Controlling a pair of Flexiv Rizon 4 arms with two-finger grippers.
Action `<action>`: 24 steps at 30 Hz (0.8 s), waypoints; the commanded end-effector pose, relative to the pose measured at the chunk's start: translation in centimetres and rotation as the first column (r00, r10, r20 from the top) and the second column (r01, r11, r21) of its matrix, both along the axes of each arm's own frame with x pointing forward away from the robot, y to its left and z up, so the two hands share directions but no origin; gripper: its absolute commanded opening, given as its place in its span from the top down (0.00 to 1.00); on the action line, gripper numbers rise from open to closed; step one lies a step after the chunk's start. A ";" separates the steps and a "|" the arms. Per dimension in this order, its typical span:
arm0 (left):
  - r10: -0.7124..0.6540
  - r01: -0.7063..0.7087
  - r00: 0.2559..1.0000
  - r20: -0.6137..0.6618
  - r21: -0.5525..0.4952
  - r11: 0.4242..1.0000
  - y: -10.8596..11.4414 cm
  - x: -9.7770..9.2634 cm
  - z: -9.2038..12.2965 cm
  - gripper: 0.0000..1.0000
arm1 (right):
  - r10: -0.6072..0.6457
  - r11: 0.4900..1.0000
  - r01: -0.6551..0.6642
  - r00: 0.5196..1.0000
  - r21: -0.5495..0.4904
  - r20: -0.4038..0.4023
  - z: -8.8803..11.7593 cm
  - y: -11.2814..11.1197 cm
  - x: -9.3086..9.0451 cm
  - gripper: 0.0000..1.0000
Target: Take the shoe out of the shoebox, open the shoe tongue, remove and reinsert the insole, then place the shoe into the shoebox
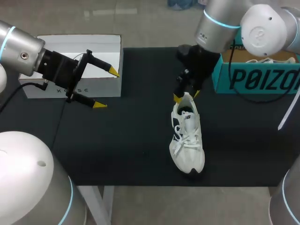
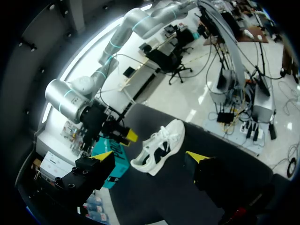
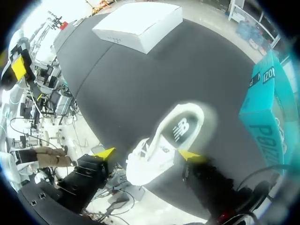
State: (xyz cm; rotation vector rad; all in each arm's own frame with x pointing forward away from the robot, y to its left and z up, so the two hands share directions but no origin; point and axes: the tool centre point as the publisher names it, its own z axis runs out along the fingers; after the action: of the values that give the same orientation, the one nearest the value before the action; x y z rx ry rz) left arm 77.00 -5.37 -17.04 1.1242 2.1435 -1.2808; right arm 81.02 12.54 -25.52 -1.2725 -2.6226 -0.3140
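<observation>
The white shoe (image 1: 187, 140) lies on the black desk (image 1: 117, 150), outside the teal shoebox (image 1: 227, 77). Over its heel the right hand (image 1: 186, 95) hangs spread, and the left hand (image 1: 107, 88) is spread off to the side. A shallow pinch could tip the shoe.

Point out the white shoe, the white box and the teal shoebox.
white shoe (image 1: 186, 137), head view, on its laces
white box (image 1: 79, 44), head view, on its top face
teal shoebox (image 1: 243, 77), head view, on its front wall
</observation>
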 end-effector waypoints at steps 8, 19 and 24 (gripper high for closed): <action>0.000 0.000 1.000 0.000 0.003 1.000 0.0 0.0 0.0 0.00 | 0.876 0.455 -0.890 0.445 -0.014 0.184 0.1 1.0 -4.0 0.00; 0.000 0.000 1.000 0.000 0.003 1.000 0.0 0.0 0.0 0.00 | 0.900 0.405 -0.914 0.397 -0.013 0.181 0.2 0.2 -4.2 0.00; 0.000 0.000 1.000 0.000 0.003 1.000 0.0 0.0 0.0 0.00 | 0.900 0.405 -0.914 0.397 -0.013 0.181 0.2 0.2 -4.2 0.00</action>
State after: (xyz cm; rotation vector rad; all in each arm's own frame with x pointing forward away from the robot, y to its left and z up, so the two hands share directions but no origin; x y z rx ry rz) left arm 76.99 -5.37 -17.05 1.1240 2.1435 -1.2807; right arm 76.38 12.55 -25.30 -0.2840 -2.9350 -0.3411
